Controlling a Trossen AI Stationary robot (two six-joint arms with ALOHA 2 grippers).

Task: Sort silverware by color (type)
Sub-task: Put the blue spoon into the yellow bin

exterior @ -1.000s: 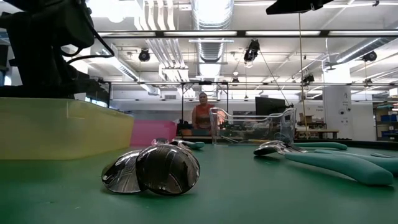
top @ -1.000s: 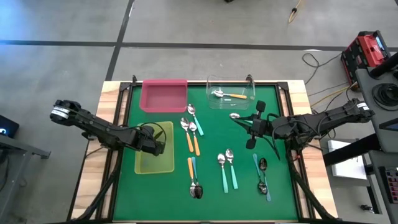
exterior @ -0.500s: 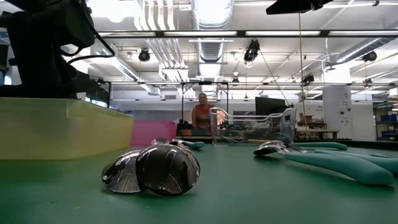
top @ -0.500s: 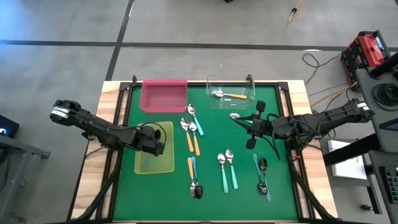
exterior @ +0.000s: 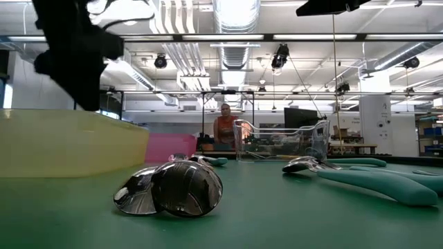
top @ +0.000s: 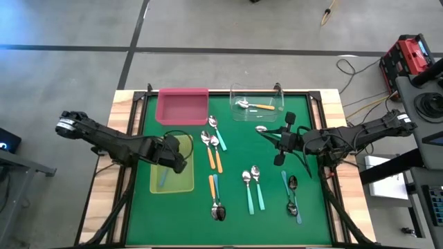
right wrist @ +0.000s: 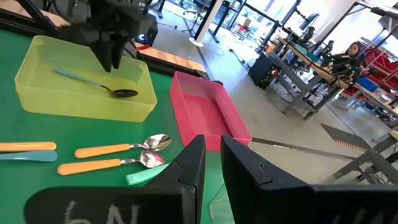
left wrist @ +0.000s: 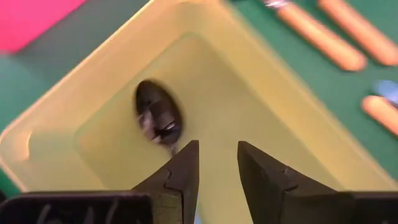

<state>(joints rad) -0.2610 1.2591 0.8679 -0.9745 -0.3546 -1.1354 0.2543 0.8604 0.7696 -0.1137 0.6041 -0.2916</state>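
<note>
left gripper (top: 176,158) above the yellow-green tray (top: 187,185), fingers (left wrist: 180,177) slightly spread with nothing between them; light blue spoon (right wrist: 93,83) lying flat on the tray floor, bowl (left wrist: 158,117) just beyond the fingertips. risk, as a judgement: on withdrawal, a finger or the wrist catching the tray wall and dragging or tipping the tray, owing to the gripper's low position near the rim; a second risk in the spoon being nudged by a fingertip and left propped against the wall. right gripper (top: 282,140) waiting on the far side of the table (top: 318,207), fingers (right wrist: 193,163) nearly together with a narrow gap and nothing visibly held. one orange spoon (top: 255,106) already in the clear tray (top: 234,90); pink tray (top: 182,105) without contents, as far as visible. remaining silverware loose on the table: orange and teal spoons (top: 213,149) close beside the yellow-green tray, a pair (top: 217,199) lying side by side with bowls touching, two teal spoons (top: 253,188) at centre, another two (top: 292,195) near the right arm, one more (top: 264,130) just by the right gripper. obstacles for later picks: pairs of different colour lying against one another, so a grasp on one handle likely to disturb or lift its neighbour. person (exterior: 225,128) in the room well beyond the table, not in the way.
</note>
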